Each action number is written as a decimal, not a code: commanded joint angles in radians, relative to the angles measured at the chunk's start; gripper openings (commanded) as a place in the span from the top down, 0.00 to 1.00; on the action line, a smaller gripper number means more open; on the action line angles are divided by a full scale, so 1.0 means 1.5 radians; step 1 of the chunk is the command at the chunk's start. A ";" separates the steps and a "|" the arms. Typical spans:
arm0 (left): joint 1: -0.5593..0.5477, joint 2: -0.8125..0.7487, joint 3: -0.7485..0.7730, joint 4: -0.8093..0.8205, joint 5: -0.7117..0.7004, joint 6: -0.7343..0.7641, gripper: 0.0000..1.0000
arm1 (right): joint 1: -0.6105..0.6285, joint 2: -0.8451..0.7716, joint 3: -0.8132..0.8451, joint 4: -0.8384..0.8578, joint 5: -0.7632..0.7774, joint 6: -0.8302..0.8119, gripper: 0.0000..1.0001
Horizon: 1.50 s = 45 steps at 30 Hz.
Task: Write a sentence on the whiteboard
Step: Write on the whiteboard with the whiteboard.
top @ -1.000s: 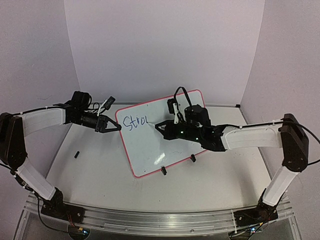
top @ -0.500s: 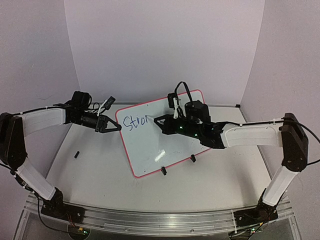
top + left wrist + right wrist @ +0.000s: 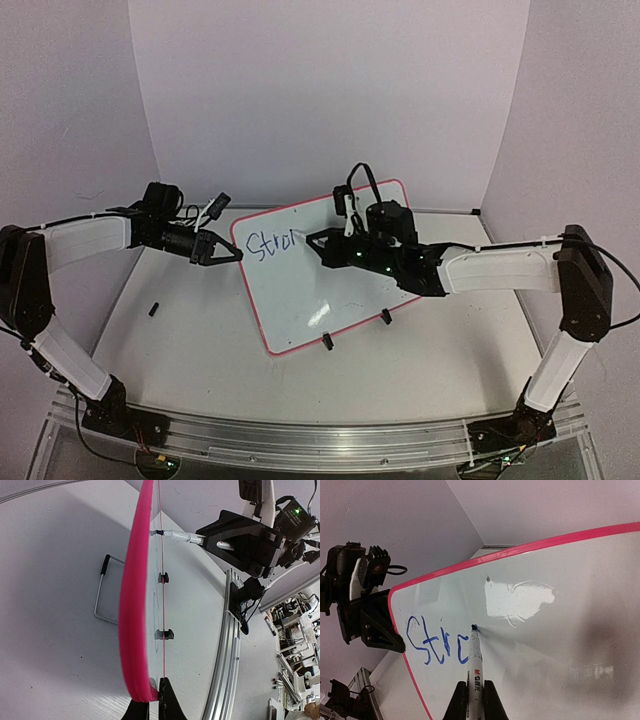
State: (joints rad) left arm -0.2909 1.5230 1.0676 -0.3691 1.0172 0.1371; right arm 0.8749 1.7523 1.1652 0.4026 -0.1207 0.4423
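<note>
The sentence (image 3: 437,645) on the whiteboard (image 3: 320,295) is blue handwriting reading "Stro", followed by the first stroke of the next letter. It sits in the board's upper left corner, just inside the pink rim. A white marker (image 3: 475,662) carries a printed label that seems to begin "M&G", though the print is too small to read with any certainty. The board stands on its long lower edge on two black clip feet (image 3: 326,341), leaning back on a wire stand (image 3: 100,597). Its long axis runs across the worktop (image 3: 200,340) from left to right, and the right end is turned farther from the arm bases. The writing follows that axis along the top edge. The right hand (image 3: 471,692) is closed around the marker's barrel. The marker sticks straight out along the hand's own line, and its blue tip touches the board just to the right of the last letter. From above, this hand reaches in from the right over the board's upper middle, pointing left toward the letters. The left hand (image 3: 150,702) is closed on the board's left edge with the pink rim pinched between its fingers, just beside and below the "S". A small black object (image 3: 153,309) lies on the worktop well to the left of the board.
</note>
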 commanded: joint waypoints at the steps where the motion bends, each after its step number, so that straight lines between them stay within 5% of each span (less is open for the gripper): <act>1: -0.002 -0.015 0.029 0.004 -0.025 0.052 1.00 | -0.004 -0.004 0.005 0.001 0.046 -0.003 1.00; 45: -0.002 -0.017 0.029 0.005 -0.023 0.051 1.00 | -0.017 -0.076 -0.055 0.009 0.031 0.003 1.00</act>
State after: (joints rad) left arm -0.2916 1.5230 1.0676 -0.3691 1.0183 0.1406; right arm 0.8631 1.6379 1.0344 0.4000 -0.0788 0.4572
